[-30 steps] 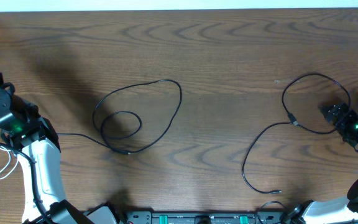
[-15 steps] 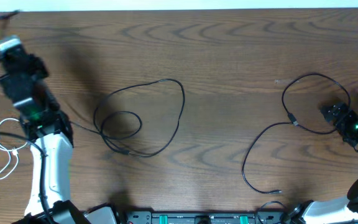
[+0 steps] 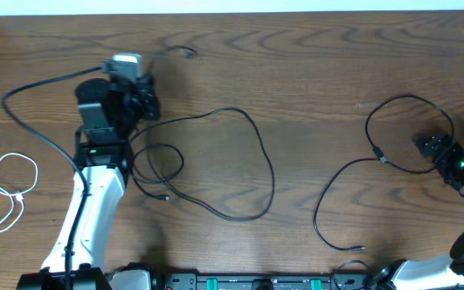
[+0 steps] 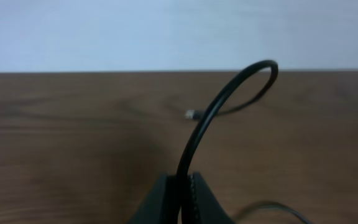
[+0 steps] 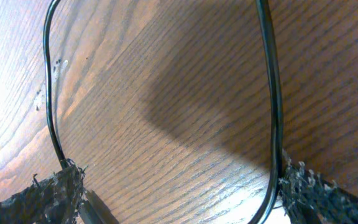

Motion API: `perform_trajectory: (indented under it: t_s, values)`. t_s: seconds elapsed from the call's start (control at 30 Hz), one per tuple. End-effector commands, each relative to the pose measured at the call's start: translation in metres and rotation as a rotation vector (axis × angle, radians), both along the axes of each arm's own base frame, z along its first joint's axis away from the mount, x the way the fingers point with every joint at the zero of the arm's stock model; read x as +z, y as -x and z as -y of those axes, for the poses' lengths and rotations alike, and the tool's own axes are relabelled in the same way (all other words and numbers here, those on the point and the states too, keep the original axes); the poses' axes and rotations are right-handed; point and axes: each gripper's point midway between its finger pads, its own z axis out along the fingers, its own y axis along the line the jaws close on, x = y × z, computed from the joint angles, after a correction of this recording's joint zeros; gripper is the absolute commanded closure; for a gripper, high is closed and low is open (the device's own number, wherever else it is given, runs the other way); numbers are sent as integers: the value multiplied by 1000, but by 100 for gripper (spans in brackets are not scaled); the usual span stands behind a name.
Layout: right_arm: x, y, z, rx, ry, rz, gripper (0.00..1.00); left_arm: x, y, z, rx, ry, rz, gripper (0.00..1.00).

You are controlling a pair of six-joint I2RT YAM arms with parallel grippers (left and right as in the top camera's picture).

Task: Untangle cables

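The left gripper [image 3: 145, 95] is up at the far left of the tabletop [image 3: 312, 72]. Its jaws are pinched tight on the long black cable [image 3: 272, 181]. In the left wrist view the gripper [image 4: 182, 196] sits at the bottom, and the cable [image 4: 229, 93] comes up from between the jaws. It bends over in a hoop and stays in the air above the wood. A small plug [image 4: 192, 114] hangs there at its end.

The rest of that cable lies flat in the middle of the tabletop. It makes one big loop that swings right and near, and one small loop inside it, just beside the left arm.

A second black cable [image 3: 322, 197] lies on the right side, well apart from the first. It has a round loop at the far end and a long tail running near.

The right gripper [image 3: 441, 149] sits at that round loop, low over the wood. Its jaws are spread as wide as they go, holding nothing. In the right wrist view the cable [image 5: 270, 93] runs close by each finger [image 5: 55, 193]. I cannot tell if it touches them.

A white cable [image 3: 14, 155] lies curled by the left edge.
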Motion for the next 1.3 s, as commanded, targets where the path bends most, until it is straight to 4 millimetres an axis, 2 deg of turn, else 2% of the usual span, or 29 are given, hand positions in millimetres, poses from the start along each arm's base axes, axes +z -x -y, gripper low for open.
perform_trajectory:
  t_s: [0.0,0.1,0.27,0.4,0.53,0.7,0.93,1.07,1.27]
  values:
    - [-9,5,-7,2,-24,-31,1,-23,16,43,-152,51,-122,92]
    - [-9,5,-7,2,-23,-31,1,-47,26,56,-205,14,-201,93]
    - [-9,5,-7,2,-24,-32,1,-79,39,62,-256,-28,-310,93]
    - [-9,6,-8,2,-27,-36,1,-106,56,59,-279,-73,-419,93]
    - [-9,6,-8,2,-27,-36,1,-126,66,44,-213,-123,-518,92]
    - [-9,6,-8,2,-28,-36,1,-140,81,28,-127,-159,-621,92]
    - [-9,6,-7,2,-27,-36,1,-155,101,-14,52,-318,-744,92]
    - [-9,6,-7,2,-27,-36,1,-160,115,-17,37,-349,-801,92]
    - [-9,5,-7,8,-21,-32,1,-168,147,-16,0,-356,-929,92]
